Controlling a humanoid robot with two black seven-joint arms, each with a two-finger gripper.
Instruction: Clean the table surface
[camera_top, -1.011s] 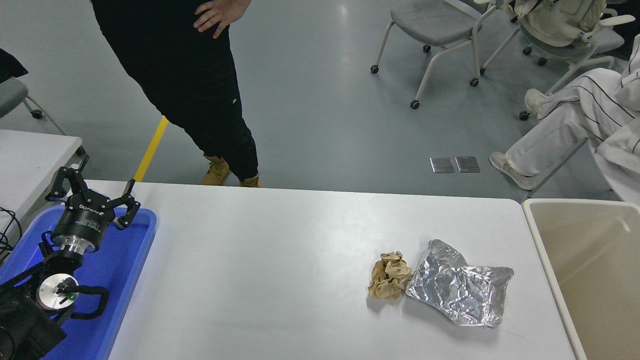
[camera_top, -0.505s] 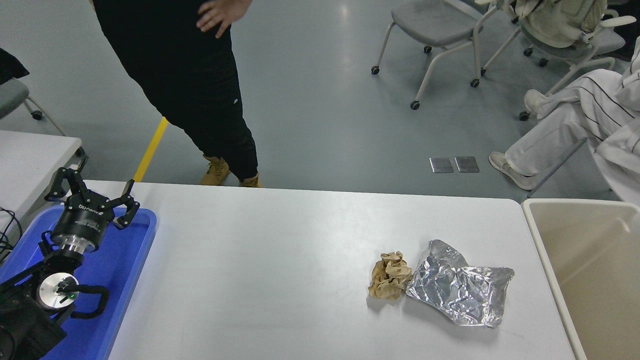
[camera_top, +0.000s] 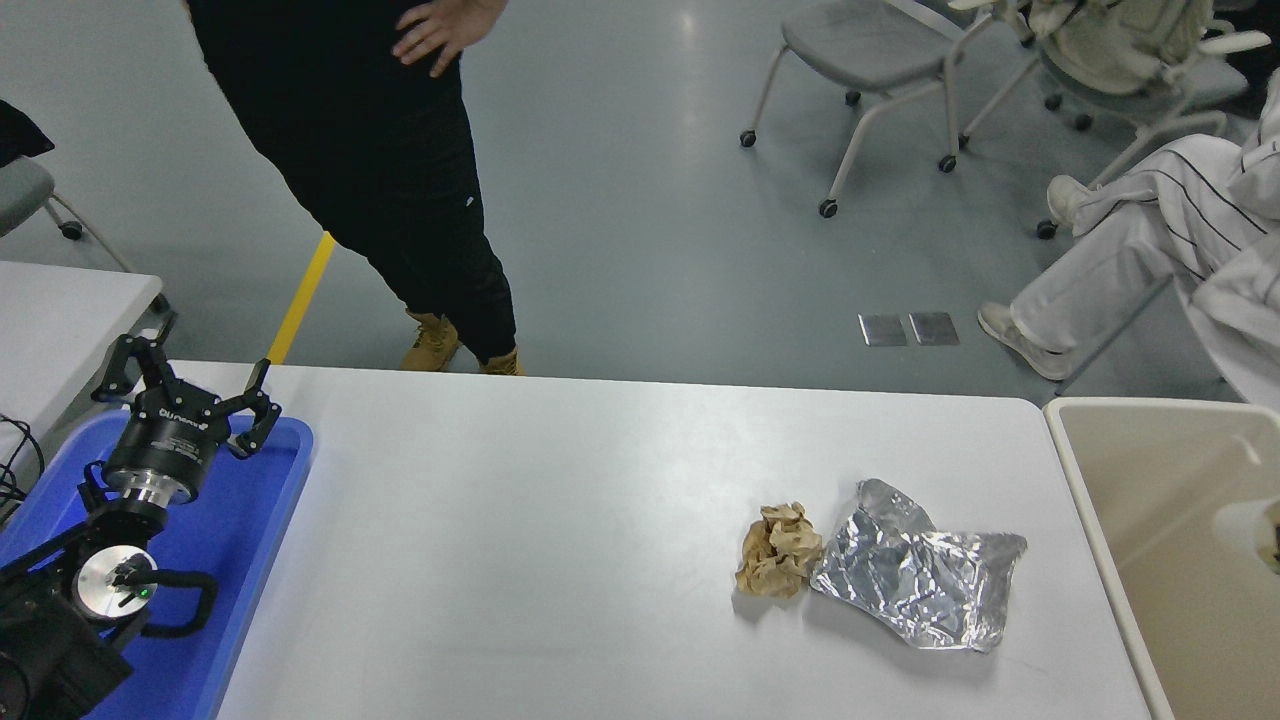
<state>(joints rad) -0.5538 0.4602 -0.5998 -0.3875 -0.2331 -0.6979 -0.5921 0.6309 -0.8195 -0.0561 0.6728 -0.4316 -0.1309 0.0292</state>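
— While the left gripper (camera_top: 187, 390) is parked at the lower left over the blue tray (camera_top: 255, 540), what can be said of its fingers?

— They are spread wide, and nothing is held between them. The arm is judged to be kept there so that it is out of the working area. The right gripper's fingers are not seen.

— And what is held in the tray?

— Nothing can be made out on its bare blue floor; part of it is hidden by the arm.

— Where is the table surface (camera_top: 560, 520)?

— It is spread across the middle of the view, from the tray to the beige bin (camera_top: 1110, 560) at its right end. Two scraps are left on it towards the right: a crumpled brown paper ball (camera_top: 779, 551) and, touching it on the right, a crinkled foil sheet (camera_top: 920, 580). The cleaning is therefore judged not yet done.

— Why is the bin set there?

— Presumably so that scraps can be dropped over the table's edge. A pale object is glimpsed over it, at the picture's edge; what it is cannot be told.

— And beyond the table?

— A person in black (camera_top: 370, 160) is seen standing at the far side.
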